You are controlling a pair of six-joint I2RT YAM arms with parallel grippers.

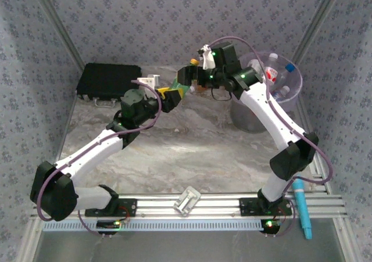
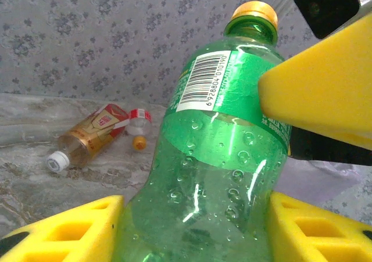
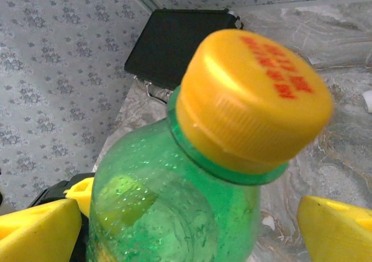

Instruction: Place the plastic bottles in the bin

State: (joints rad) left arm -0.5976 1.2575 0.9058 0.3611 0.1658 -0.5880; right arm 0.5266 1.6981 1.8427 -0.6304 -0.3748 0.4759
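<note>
Tabletop (image 1: 192, 151) in grey marble print, both arms reaching in over the middle. Spotted the bin (image 1: 297, 85) standing upright at the far right, pale purple and see-through, with a few bottles (image 1: 272, 73) already inside, a red label and a blue cap showing. Caught the black case (image 1: 107, 81) lying flat at the far left, well apart from the bin.

Then the action: found the green bottle (image 2: 215, 175) up off the table between the two arms, left of the bin and not yet over it. Watched the left gripper (image 1: 171, 96) pinching its lower body, yellow fingers (image 2: 70, 233) pressed against both sides in the left wrist view. Saw the right gripper (image 1: 187, 76) spread around the neck end: one yellow finger (image 2: 319, 93) touching the barcode label, the other standing clear of the neck, table showing in the gap in the right wrist view. Noted the orange cap (image 3: 256, 99) on, red print on top.

Down on the marble behind, picked out an amber bottle (image 2: 87, 140) lying on its side, white cap toward the camera. Also a small clear bottle (image 2: 139, 119) with a red-and-white label just beside it, and a tiny orange bit (image 2: 138, 142) near both.
</note>
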